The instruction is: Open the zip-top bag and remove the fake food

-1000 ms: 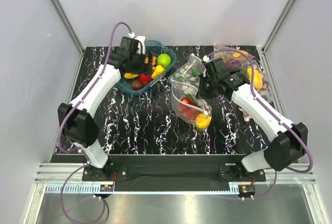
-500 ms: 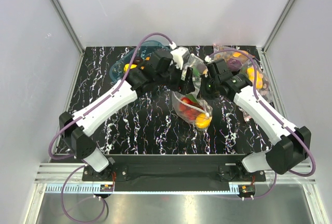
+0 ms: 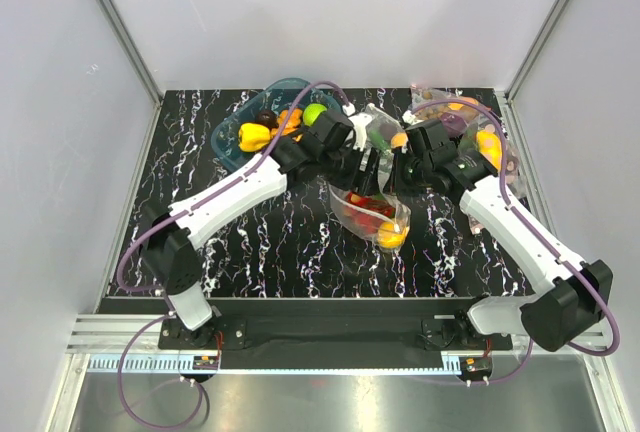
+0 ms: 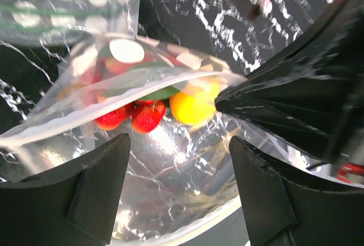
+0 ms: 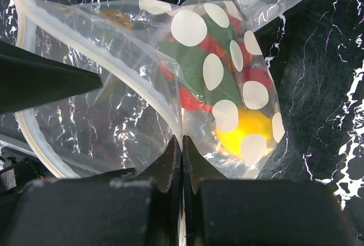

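Right hand [image 5: 182, 144] pinches the bag [image 5: 114, 106] by its rim; left hand [image 4: 177, 143] hangs spread at the mouth, tub [image 3: 224, 138] behind.

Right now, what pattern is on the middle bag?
The zip-top bag has white polka dots, clearest in the right wrist view.

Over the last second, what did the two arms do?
The left pincer swung right, from the tub to the bag mouth, and is open there. The right pincer stayed shut on the bag's rim. The food is still inside.
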Robot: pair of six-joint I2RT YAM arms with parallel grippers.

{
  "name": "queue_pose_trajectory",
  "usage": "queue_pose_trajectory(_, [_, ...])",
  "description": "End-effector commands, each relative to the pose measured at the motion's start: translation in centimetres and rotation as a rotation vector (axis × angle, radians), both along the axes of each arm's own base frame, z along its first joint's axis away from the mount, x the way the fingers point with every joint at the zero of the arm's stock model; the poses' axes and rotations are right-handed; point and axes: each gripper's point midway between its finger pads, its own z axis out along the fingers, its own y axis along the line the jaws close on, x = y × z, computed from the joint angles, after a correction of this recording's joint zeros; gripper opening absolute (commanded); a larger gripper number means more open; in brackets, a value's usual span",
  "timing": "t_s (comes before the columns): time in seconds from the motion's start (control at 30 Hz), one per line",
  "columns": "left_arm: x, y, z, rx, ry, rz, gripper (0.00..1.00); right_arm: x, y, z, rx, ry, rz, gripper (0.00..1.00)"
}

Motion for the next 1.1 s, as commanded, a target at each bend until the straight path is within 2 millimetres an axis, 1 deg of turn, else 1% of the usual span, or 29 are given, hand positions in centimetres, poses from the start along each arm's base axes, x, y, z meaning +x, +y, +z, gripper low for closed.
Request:
queue_pose_trajectory(0.0, [-0.7,-0.9,0.6,-0.010,0.005,-0.019,0.75,0.0,-0.2,1.0,0.010,-0.037,-0.023,0.00])
queue_pose_trajectory(0.13, [-1.0,-1.1,-1.1,0.056,0.004,-0.021,0.74,-0.1,-0.2,1.1,0.014,-0.039,-0.028,0.00])
queue_pose_trajectory(0.17, [-1.0,-1.0,-2.0,0.079,0.010,-0.017,0.75,-0.1,-0.2,1.2,0.015,-0.042,-0.030,0.00])
queue_pose_trajectory(0.33, [0.0,-0.5,-4.6,0.151,-0.016,0.029,0.74,-0.2,-0.4,1.2,0.013,-0.043,-0.036,0.00])
queue_pose_trajectory(0.47, [0.5,-0.6,-5.4,0.158,-0.037,0.027,0.74,-0.4,-0.5,0.9,0.015,-0.037,-0.042,0.00])
queue_pose_trajectory(0.5, [0.6,-0.9,-5.4,0.144,-0.050,0.021,0.75,-0.5,-0.6,0.7,0.013,-0.031,-0.047,0.00])
queue_pose_trajectory(0.53, [0.5,-0.8,-6.0,0.151,-0.044,0.015,0.75,-0.5,-0.6,0.7,0.011,-0.032,-0.047,0.00])
queue_pose_trajectory(0.6, [0.4,-1.1,-6.5,0.146,-0.043,-0.002,0.74,-0.5,-0.6,0.6,0.009,-0.031,-0.048,0.00])
queue_pose_trajectory(0.63, [0.2,-0.8,-7.5,0.163,-0.033,-0.009,0.75,-0.4,-0.7,0.6,0.008,-0.032,-0.050,0.00])
queue_pose_trajectory(0.77, [0.1,-0.9,-8.9,0.163,-0.033,-0.021,0.75,-0.3,-0.6,0.7,0.006,-0.035,-0.052,0.00])
queue_pose_trajectory(0.83, [0.3,-1.4,-8.8,0.138,-0.049,-0.026,0.75,-0.3,-0.7,0.7,0.005,-0.032,-0.057,0.00])
queue_pose_trajectory(0.87, [0.3,-1.4,-9.3,0.135,-0.047,-0.030,0.75,-0.3,-0.7,0.5,0.004,-0.029,-0.057,0.00])
queue_pose_trajectory(0.93, [0.5,-1.8,-9.7,0.128,-0.057,-0.039,0.75,-0.3,-0.7,0.4,0.006,-0.024,-0.058,0.00])
queue_pose_trajectory(1.0, [0.6,-1.9,-10.9,0.152,-0.047,-0.047,0.75,-0.3,-0.7,0.1,0.006,-0.015,-0.060,0.00])
queue_pose_trajectory(1.07, [0.7,-1.9,-11.8,0.167,-0.040,-0.051,0.75,-0.3,-0.8,-0.1,0.004,-0.009,-0.062,0.00])
